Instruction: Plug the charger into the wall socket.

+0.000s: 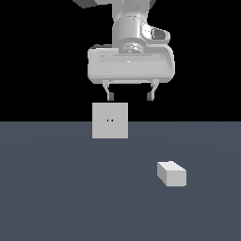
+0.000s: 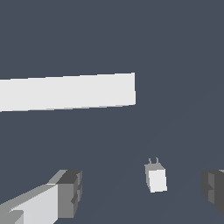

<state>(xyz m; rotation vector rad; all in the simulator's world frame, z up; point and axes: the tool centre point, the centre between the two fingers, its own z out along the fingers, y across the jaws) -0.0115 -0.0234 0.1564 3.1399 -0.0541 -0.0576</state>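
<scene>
White Panda pincer (image 1: 130,96) hangs above the dark grey-blue matte tabletop (image 1: 56,197), jaws spread wide, holding and touching nothing; dark pads on the fingertips (image 2: 72,192). Small plain light-grey rectangular charger block (image 1: 172,173) lies on the tabletop toward the exterior view's right, well apart from the pincer; wrist view shows two thin prongs on one end (image 2: 153,161). Flat upright light-grey square wall socket panel (image 1: 110,121), two tiny dark holes at centre, stands further back, near the tabletop's far edge.
</scene>
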